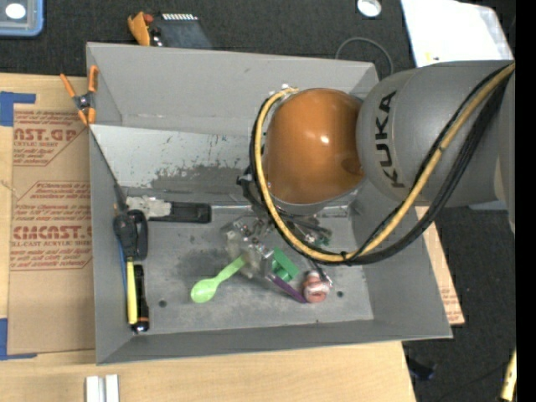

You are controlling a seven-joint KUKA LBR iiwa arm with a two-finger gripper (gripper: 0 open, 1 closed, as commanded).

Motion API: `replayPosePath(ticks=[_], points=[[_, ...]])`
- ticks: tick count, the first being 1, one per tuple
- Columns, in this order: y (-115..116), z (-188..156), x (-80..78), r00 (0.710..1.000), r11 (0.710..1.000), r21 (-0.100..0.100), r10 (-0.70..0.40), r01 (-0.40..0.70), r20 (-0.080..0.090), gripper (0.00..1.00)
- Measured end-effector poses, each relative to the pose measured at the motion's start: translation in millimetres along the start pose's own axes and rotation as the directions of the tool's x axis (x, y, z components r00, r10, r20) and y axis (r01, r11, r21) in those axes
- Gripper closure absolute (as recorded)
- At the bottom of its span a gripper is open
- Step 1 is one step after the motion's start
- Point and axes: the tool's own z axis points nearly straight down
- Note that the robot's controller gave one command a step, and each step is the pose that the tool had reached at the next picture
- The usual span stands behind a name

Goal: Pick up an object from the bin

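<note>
The end effector (248, 246) sits low beside the light green plastic spoon (214, 281), its grip I cannot tell, nothing lifted yet.

Grey bin (167, 153) under bright overhead light.
A soft highlight gleams on the orange cover (314, 145) of the arm (444, 141); shadow pools beneath it on the bin floor, the slanted back wall shines pale, and the dark surroundings are dim.
</note>
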Motion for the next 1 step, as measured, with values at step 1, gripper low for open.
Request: replayPosePath(ticks=[1], points=[[-0.1, -18.7, -0.3, 1.0, 1.0, 0.0, 0.0, 0.0, 0.0, 1.0]])
